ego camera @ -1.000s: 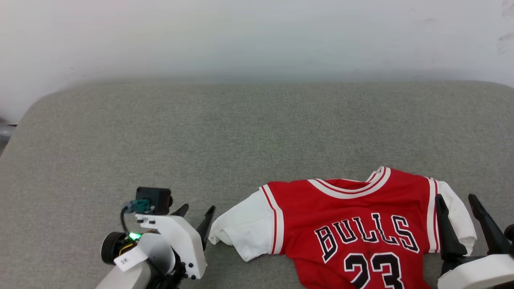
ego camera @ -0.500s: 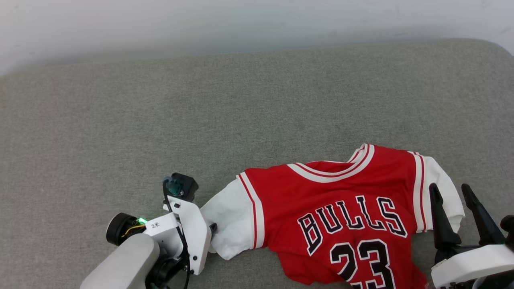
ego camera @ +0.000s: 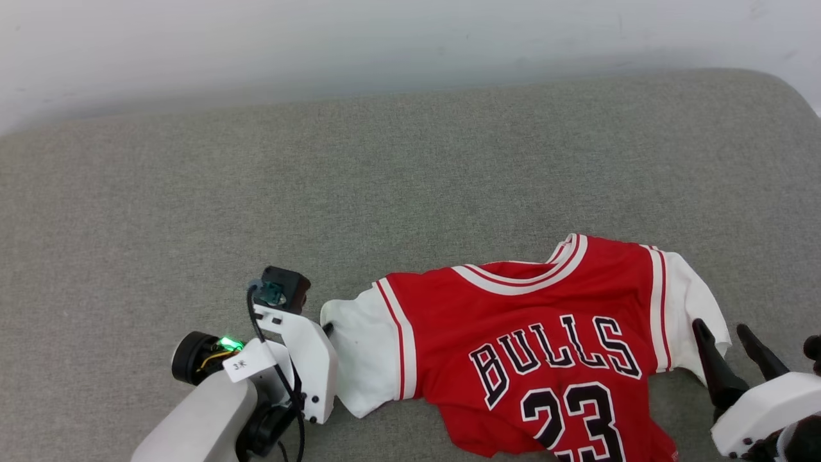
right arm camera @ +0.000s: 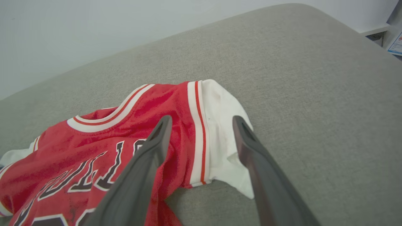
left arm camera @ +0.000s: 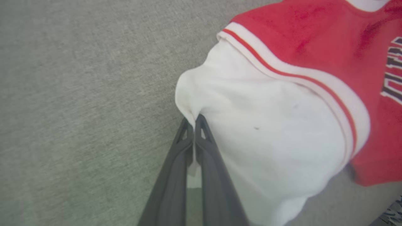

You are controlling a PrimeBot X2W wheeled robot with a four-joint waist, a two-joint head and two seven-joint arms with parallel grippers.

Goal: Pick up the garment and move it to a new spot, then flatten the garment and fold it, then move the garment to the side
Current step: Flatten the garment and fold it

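the red jersey (ego camera: 551, 301) lies face up on the grey tabletop (ego camera: 256, 192), in the near right part of it. its collar points toward the pale wall (ego camera: 385, 38), and the black "bulls" lettering and the number 23 are showing. the lower hem is rumpled and runs off the bottom of the head view.

the left claw (ego camera: 328, 330) is clenched on the outer edge of the white sleeve (ego camera: 359, 346) on the robot's left. in the left wrist view its two dark fingers (left arm camera: 204, 147) are pressed together, with a pinch of white cloth caught between the tips (left arm camera: 194, 122), and the sleeve (left arm camera: 267, 141) puckers there. the red body of the jersey (left arm camera: 314, 37) lies beyond the sleeve.

the right claw (ego camera: 721, 328) is released, its fingers spread wide beside the other white sleeve (ego camera: 689, 308). in the right wrist view that sleeve (right arm camera: 220, 125) shows between the parted fingers (right arm camera: 201, 121), and the jersey (right arm camera: 94, 141) spreads away to the left. i cannot tell whether either finger touches the cloth.
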